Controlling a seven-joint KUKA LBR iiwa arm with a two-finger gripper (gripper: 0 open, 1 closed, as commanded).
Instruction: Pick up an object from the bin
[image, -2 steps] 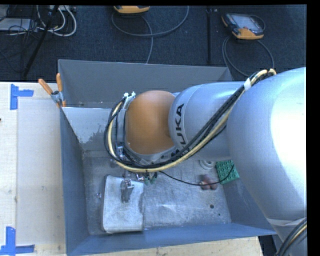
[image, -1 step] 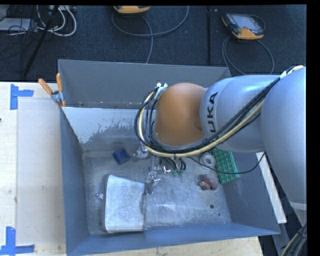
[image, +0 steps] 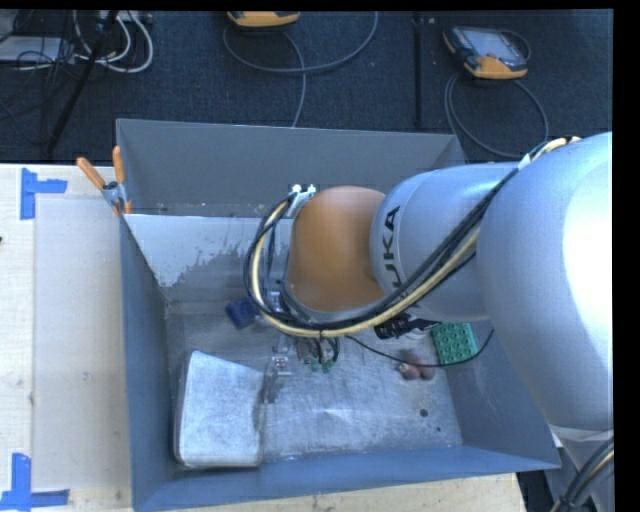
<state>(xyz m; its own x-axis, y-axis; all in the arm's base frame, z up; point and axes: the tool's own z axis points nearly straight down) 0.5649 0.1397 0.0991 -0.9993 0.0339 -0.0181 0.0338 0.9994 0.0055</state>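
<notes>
The pincer (image: 270, 382) hangs low over the floor of the bin (image: 300, 165), at the right-hand edge of a flat grey-white pad (image: 215, 410) that lies in the near left corner. I cannot tell whether the pincer stands apart or together, because the orange wrist cover (image: 330, 250) and its cables (image: 262, 270) hide much of it. The pad looks the likeliest thing to be picked. It seems flat and limp and offers only 1 thin edge, so the pincer may scrape the metal floor or shut on nothing. 3 small things lie apart from the pincer: a blue piece (image: 238, 314), a green studded brick (image: 452, 342) and a pinkish bit (image: 414, 371). The wrist could knock the blue piece, which is nearest.
</notes>
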